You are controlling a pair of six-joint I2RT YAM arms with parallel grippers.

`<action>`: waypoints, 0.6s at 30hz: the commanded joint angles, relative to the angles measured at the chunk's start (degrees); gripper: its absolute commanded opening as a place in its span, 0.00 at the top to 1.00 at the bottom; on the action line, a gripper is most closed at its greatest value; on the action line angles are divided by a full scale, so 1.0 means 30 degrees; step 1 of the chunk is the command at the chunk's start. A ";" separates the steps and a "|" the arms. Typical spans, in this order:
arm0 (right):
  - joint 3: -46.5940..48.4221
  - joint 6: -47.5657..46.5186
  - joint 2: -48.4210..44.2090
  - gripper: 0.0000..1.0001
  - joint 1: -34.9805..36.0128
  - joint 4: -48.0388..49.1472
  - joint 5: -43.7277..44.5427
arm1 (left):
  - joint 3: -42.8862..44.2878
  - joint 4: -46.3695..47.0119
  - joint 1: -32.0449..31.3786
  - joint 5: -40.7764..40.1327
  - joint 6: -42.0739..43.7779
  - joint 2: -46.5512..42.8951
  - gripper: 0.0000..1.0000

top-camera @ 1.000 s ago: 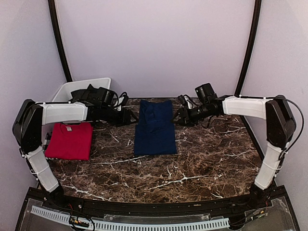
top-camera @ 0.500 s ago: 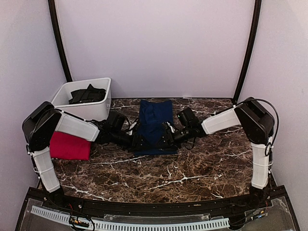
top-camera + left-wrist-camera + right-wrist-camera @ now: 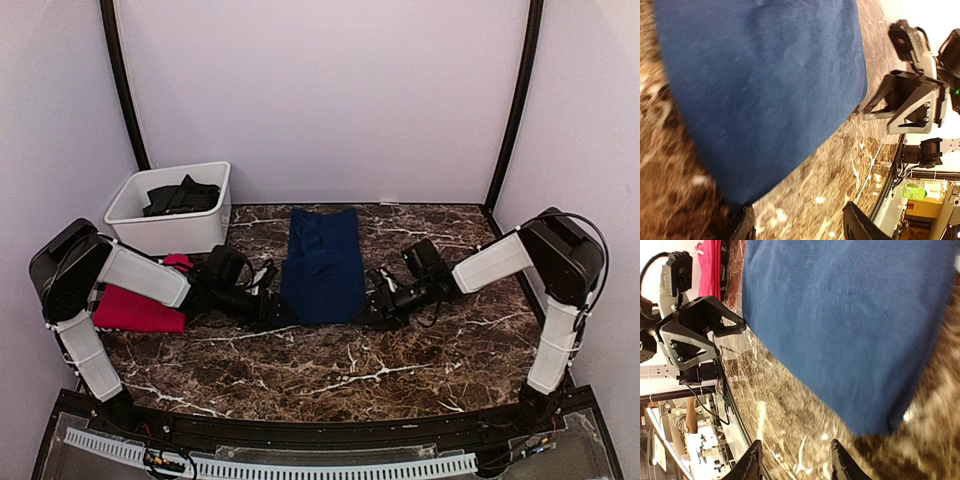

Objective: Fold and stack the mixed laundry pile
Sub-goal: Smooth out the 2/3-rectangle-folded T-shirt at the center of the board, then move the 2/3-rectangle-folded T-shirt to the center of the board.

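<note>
One down: red T-shirt (image 3: pixel 140 308) lay folded, left. Navy T-shirt (image 3: pixel 322 265) looked half-done at center, left claw (image 3: pixel 800 225) and right claw (image 3: pixel 794 460) spread by its lower corners. Dark shirt (image 3: pixel 180 197) sat unfolded in the bin (image 3: pixel 170 235).

Pale lilac walls (image 3: pixel 320 100); dark brown marble tabletop (image 3: pixel 420 350); black curved poles (image 3: pixel 122 90) either side; white bin (image 3: pixel 170 235) back left

Bare table (image 3: pixel 420 350) lies near and right of the blue shirt (image 3: pixel 322 265); the bin (image 3: pixel 170 235) and red shirt (image 3: pixel 135 312) crowd the left.
</note>
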 commanded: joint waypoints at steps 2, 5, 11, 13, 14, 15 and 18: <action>-0.0342 -0.1296 -0.2074 0.60 -0.0749 -0.1911 0.1880 | -0.0898 -0.2656 0.0175 -0.1741 0.0321 -0.2698 0.43; 0.0611 -0.1816 -0.1187 0.64 -0.0767 -0.3124 0.2354 | -0.0651 -0.3283 0.0175 -0.2302 0.0416 -0.2309 0.46; 0.2503 -0.2829 0.0208 0.67 -0.0765 -0.5214 0.4579 | 0.0248 -0.4026 0.0175 -0.3434 0.0274 -0.0936 0.57; 0.2871 -0.3119 0.0554 0.67 -0.0744 -0.5365 0.4766 | 0.0478 -0.4183 0.0175 -0.3696 0.0256 -0.0614 0.59; 0.3016 -0.3227 0.0722 0.67 -0.0758 -0.5365 0.4696 | 0.0689 -0.4261 0.0175 -0.3736 0.0300 -0.0334 0.60; 0.3199 -0.3280 0.0918 0.67 -0.0694 -0.5361 0.4593 | 0.0807 -0.4288 0.0160 -0.3677 0.0327 -0.0190 0.62; 0.3521 -0.3306 0.1470 0.68 -0.0497 -0.5264 0.4127 | 0.1246 -0.4244 0.0121 -0.3522 0.0382 0.0337 0.67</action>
